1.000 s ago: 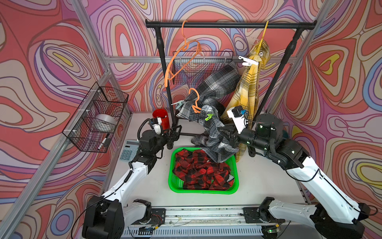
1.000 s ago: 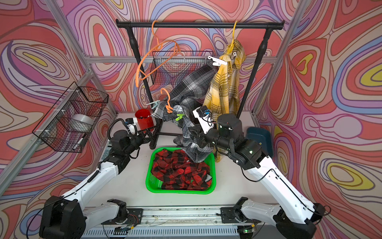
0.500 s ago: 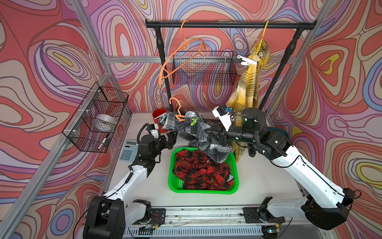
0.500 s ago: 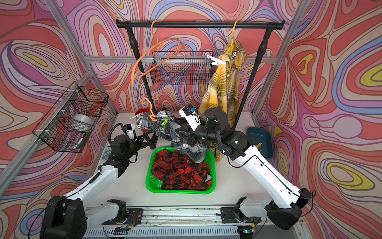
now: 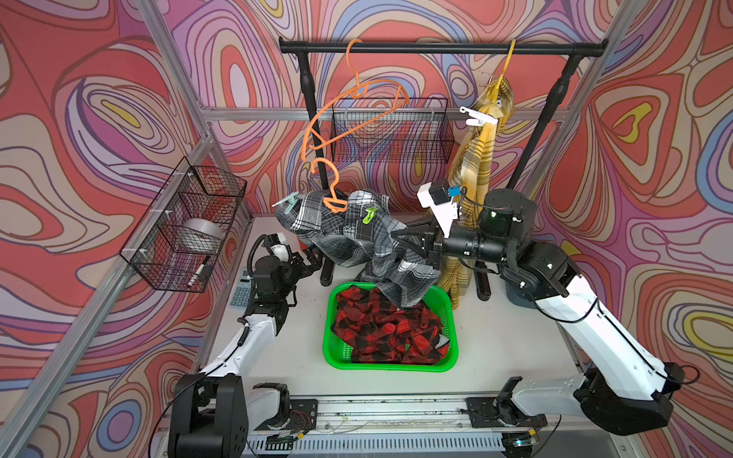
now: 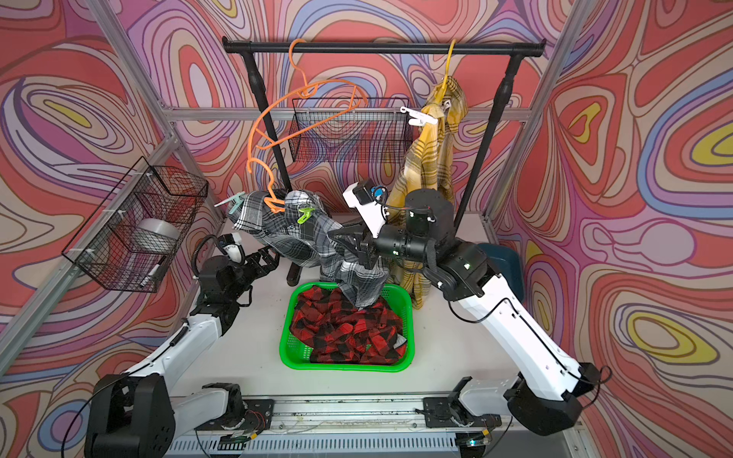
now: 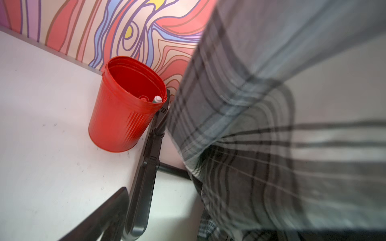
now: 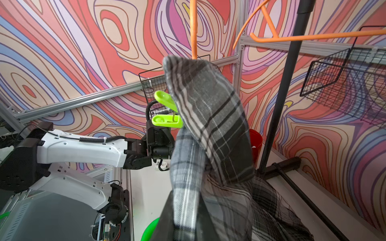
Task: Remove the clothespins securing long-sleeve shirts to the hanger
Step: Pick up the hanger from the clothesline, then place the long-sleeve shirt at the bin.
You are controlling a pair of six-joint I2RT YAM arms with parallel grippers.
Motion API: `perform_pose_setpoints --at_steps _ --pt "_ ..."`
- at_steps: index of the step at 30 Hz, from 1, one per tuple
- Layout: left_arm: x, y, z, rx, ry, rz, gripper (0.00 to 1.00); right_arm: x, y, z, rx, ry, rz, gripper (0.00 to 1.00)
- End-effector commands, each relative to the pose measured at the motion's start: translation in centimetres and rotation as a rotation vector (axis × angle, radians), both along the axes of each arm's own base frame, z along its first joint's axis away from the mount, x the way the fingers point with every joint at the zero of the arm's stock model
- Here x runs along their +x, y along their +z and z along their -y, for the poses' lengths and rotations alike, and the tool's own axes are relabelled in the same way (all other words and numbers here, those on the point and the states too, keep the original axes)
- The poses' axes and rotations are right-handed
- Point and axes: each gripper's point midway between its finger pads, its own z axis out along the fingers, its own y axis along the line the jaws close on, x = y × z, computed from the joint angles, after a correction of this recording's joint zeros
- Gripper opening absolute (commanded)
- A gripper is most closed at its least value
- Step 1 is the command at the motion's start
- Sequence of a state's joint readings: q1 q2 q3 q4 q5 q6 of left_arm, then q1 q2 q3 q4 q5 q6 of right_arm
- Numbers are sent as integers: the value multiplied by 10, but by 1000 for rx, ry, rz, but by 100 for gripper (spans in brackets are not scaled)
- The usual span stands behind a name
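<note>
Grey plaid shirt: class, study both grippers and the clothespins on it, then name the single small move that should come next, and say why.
Probably raise the open left gripper toward the pale green clothespin above it. The right gripper is shut on the grey plaid shirt, holding it up, and that clip and a lime clothespin are clipped on it.

Basket [image 5: 390, 367] w/ shirt [image 5: 380, 329] in it mid-table [image 5: 507, 341], rack [image 5: 436, 48] behind, cup [image 7: 123, 104] beside rack foot.

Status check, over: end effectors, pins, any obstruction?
Left end effector open, beside grey shirt. Right end effector shut on it. Lime clothespin and pale green clothespin clipped on; white clothespin on yellow shirt. Rack base near left arm.
</note>
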State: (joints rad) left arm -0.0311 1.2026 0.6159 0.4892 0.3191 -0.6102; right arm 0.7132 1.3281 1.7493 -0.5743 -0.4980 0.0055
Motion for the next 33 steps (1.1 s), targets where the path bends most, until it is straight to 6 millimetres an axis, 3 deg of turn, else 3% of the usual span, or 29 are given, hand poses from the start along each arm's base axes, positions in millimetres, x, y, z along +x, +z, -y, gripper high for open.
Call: perform_pose_setpoints --at_steps 1,4,6,7,9,10,18,28,33 --pt "19 31 6 -10 -35 108 100 -15 40 -2 97 71 107 0" --pt "33 39 19 -52 -113 141 96 -18 47 -3 121 90 119 0" --pt "40 45 28 -81 -167 160 82 -19 52 -3 139 94 131 0" --pt "42 49 32 -94 -195 174 66 -20 55 -3 150 99 137 0" --pt "44 61 42 -108 -261 204 16 -20 62 -4 175 103 154 0" --pt "43 68 47 -114 -293 215 0 -19 65 -5 193 102 160 0" --pt "0 132 70 -175 -467 310 0 -4 88 -17 284 101 197 0" --pt "-66 199 120 -93 -629 420 0 -11 128 -25 386 191 250 0" --pt "-91 244 136 -71 -687 510 0 -16 150 -26 442 230 286 0"
